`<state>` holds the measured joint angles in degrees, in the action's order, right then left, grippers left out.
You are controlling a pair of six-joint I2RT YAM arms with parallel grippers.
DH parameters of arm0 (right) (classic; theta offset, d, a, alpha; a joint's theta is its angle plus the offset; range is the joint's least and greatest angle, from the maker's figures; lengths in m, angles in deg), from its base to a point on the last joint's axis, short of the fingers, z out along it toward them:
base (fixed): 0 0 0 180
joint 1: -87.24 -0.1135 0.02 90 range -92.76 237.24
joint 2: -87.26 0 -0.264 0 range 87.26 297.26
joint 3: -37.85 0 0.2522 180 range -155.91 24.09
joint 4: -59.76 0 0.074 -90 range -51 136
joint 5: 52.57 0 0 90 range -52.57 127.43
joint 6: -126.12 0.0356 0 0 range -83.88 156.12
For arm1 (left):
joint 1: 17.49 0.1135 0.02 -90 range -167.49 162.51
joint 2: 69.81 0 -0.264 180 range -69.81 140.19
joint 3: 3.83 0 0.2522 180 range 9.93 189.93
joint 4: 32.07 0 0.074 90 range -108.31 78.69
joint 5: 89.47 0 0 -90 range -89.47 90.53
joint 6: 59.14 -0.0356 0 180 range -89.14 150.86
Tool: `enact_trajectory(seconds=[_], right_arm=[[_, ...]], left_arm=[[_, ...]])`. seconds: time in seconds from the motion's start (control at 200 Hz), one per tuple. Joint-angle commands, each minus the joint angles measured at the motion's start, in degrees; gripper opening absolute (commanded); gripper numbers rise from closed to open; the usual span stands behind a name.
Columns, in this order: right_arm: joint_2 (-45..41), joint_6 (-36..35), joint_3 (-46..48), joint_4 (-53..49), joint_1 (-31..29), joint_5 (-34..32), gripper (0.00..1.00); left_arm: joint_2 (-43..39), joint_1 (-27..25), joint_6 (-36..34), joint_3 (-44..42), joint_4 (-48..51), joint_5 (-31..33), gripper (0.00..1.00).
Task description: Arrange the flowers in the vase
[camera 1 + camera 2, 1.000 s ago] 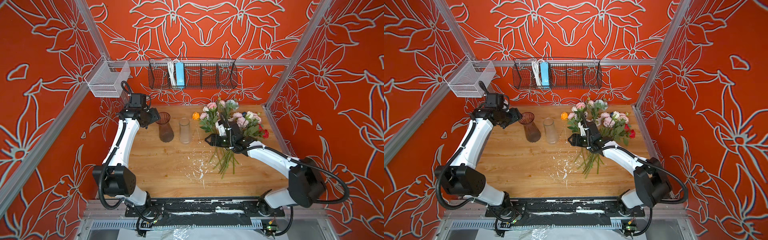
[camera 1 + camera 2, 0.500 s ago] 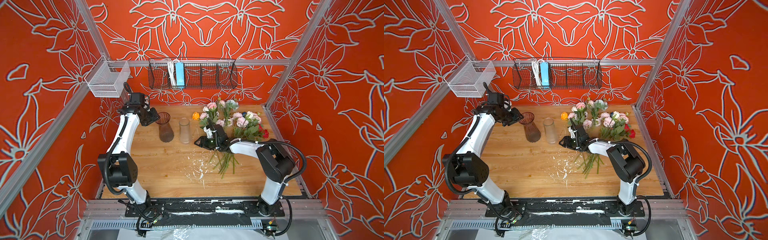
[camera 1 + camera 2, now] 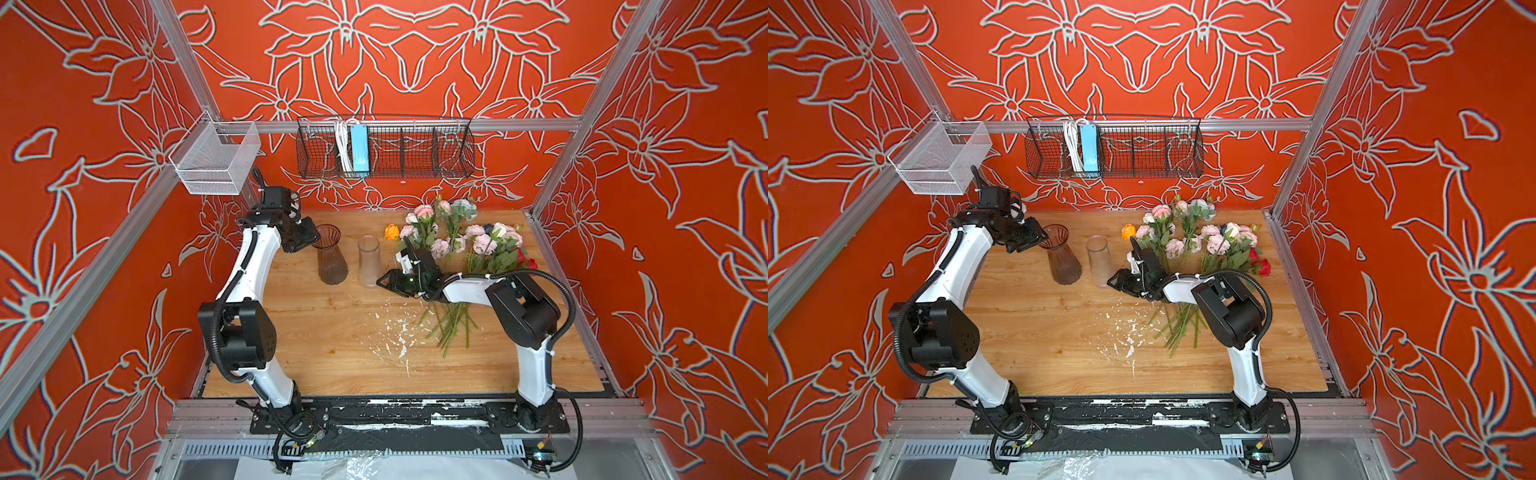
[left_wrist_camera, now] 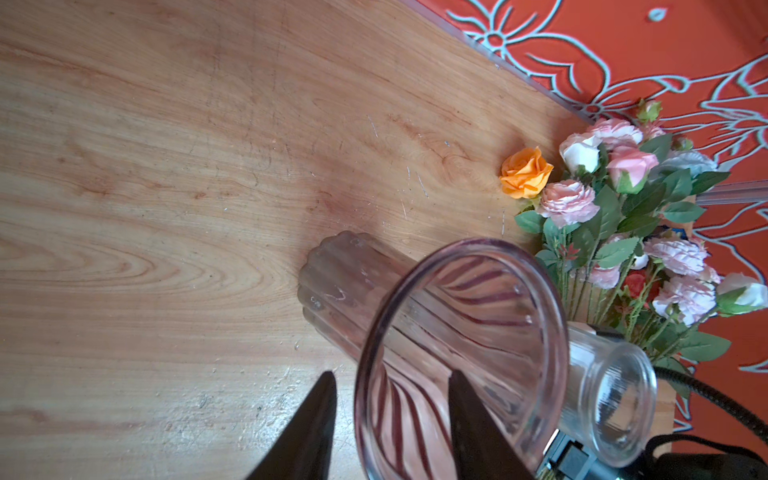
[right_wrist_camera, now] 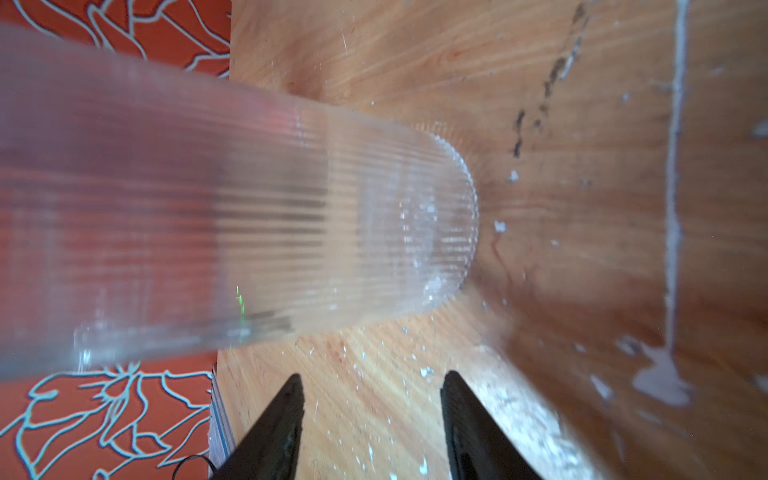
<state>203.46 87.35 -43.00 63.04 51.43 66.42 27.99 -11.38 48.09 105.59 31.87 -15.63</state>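
Observation:
Two vases stand side by side on the wooden table: a smoky pink ribbed vase (image 3: 331, 258) (image 3: 1064, 259) (image 4: 461, 332) and a clear ribbed glass vase (image 3: 369, 261) (image 3: 1099, 262) (image 5: 249, 216). The flowers (image 3: 457, 245) (image 3: 1192, 245) (image 4: 623, 216) lie in a heap at the back right, stems pointing forward, with an orange one (image 3: 391, 231) at their left edge. My left gripper (image 3: 313, 237) (image 4: 392, 374) is open and straddles the pink vase's rim, one finger outside, one inside, neither touching. My right gripper (image 3: 380, 282) (image 5: 372, 376) is open and empty, low beside the clear vase's foot.
A black wire basket (image 3: 384, 147) holding a blue power strip hangs on the back wall. A white mesh basket (image 3: 214, 164) hangs at the left rail above my left arm. White flecks (image 3: 399, 336) dot the table's middle. My right forearm lies over the flower stems.
My right gripper has swung left from the flower heap to the clear vase's foot. My left gripper has come onto the pink vase's rim. Both pairs of jaws have narrowed.

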Motion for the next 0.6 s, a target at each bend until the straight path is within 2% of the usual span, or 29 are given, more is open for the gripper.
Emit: enact_trajectory(seconds=[0.0,0.595], right_arm=[[1.5,1.5,-2.2,0.8,-0.4,-0.2,0.55],[6.4,-2.2,-9.1,-4.4,-0.3,-1.5,0.55]], left_arm=[[0.6,0.2,-1.3,2.1,1.0,-0.4,0.45],[1.2,0.2,-1.4,2.1,1.3,-0.1,0.45]])
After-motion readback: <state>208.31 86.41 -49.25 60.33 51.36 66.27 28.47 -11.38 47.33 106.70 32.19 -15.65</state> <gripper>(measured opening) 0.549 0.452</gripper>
